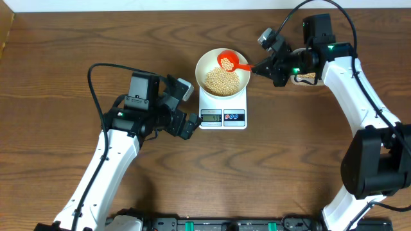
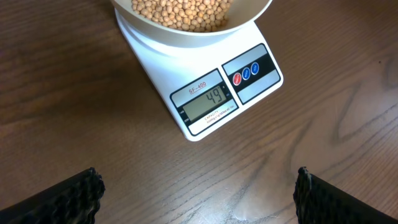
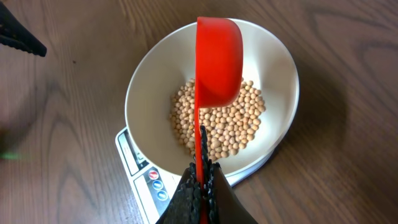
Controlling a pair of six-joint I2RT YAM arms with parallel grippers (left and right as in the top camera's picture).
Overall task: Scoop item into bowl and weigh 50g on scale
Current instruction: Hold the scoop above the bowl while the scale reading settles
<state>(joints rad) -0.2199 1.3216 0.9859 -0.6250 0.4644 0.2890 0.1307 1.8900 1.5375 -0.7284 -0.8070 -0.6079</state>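
Bowl (image 1: 200,64) sits on the scale (image 1: 223,118), approx. mid-table (image 1: 64,51), a bit toward the far side. Beans (image 1: 221,82) lie heaped in the bowl's bottom, well below the rim. The scale's display (image 2: 208,103) faces the near edge and reads 49, w/ red and blue buttons (image 2: 245,73) just right of it.

R pincer (image 1: 257,67) is just right of the bowl, its fingers clamped tight on the handle end of a red scoop (image 1: 229,61). The handle runs left over the rim and the scoop head hangs above the bowl's far-right part, not touching the heap. Overhead view shows a clump of beans in the head. From the R wrist view only the head's red outside shows, w/ the heap beneath it.

L pincer (image 1: 188,106) is just left of the scale, pointed at the display, fingers (image 2: 62,199) spread wide apart, nothing between them, clear of the scale.
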